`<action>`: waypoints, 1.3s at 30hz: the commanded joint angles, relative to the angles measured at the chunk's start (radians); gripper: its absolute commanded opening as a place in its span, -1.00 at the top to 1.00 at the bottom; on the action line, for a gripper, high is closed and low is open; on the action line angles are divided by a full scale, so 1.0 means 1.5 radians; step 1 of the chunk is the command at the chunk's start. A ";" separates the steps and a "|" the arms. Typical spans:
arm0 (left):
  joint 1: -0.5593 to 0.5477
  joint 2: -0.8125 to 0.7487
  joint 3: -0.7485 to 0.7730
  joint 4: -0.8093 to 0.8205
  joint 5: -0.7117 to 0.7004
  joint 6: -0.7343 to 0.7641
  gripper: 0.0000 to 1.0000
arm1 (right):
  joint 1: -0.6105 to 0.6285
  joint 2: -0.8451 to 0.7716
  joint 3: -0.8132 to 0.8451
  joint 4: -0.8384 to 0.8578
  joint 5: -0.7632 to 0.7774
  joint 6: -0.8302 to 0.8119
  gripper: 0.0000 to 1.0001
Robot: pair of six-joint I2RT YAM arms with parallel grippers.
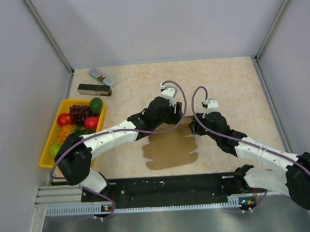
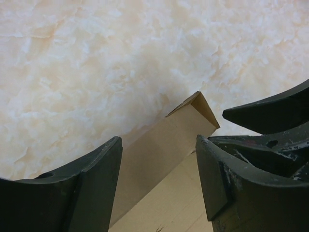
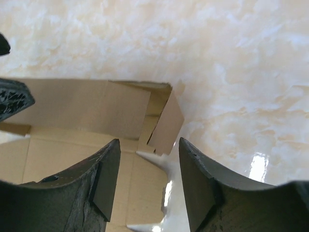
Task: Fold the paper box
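Brown cardboard paper box point(image 1: 170, 151) is lying beneath both open, empty jaws.
Left gripper point(image 2: 158, 145) is straddling its raised wall point(image 2: 176, 123), right gripper point(image 3: 148, 145) its corner flap point(image 3: 166, 123); only overhead is showing fruit point(image 1: 79, 117) in a yellow plastic tray point(image 1: 46, 153).

Brown paper box point(image 1: 170, 151) on table point(image 1: 236, 85), yellow fruit tray point(image 1: 46, 153) left

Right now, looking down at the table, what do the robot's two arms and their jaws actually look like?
The left arm and right arm have white tubular links and black joints. Thin purplish cables loop outside them. The jaws are black, curved, tapering, with pale scuffs.
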 commanded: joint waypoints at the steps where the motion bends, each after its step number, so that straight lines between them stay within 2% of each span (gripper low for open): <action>1: 0.012 -0.024 -0.008 0.059 0.025 -0.029 -0.36 | 0.009 0.012 -0.010 0.100 0.124 -0.025 -0.01; 5: 0.019 0.002 0.009 0.055 0.037 -0.033 -0.38 | 0.009 0.024 -0.040 0.174 0.118 -0.040 0.10; 13: 0.023 0.122 0.155 -0.061 0.041 0.011 -0.32 | 0.010 0.040 -0.040 0.176 0.124 -0.049 0.30; 16: 0.023 0.149 0.176 -0.065 0.043 0.030 -0.31 | 0.010 0.045 -0.040 0.188 0.125 -0.057 0.43; 23: 0.023 0.199 0.230 -0.119 0.094 0.058 -0.24 | 0.009 0.047 -0.048 0.206 0.124 -0.066 0.88; 26: 0.022 0.213 0.243 -0.139 0.112 0.060 -0.19 | 0.011 0.044 -0.049 0.204 0.127 -0.065 1.00; 39: 0.015 0.218 0.248 -0.195 0.100 0.084 -0.19 | 0.010 0.036 -0.055 0.195 0.130 -0.051 1.00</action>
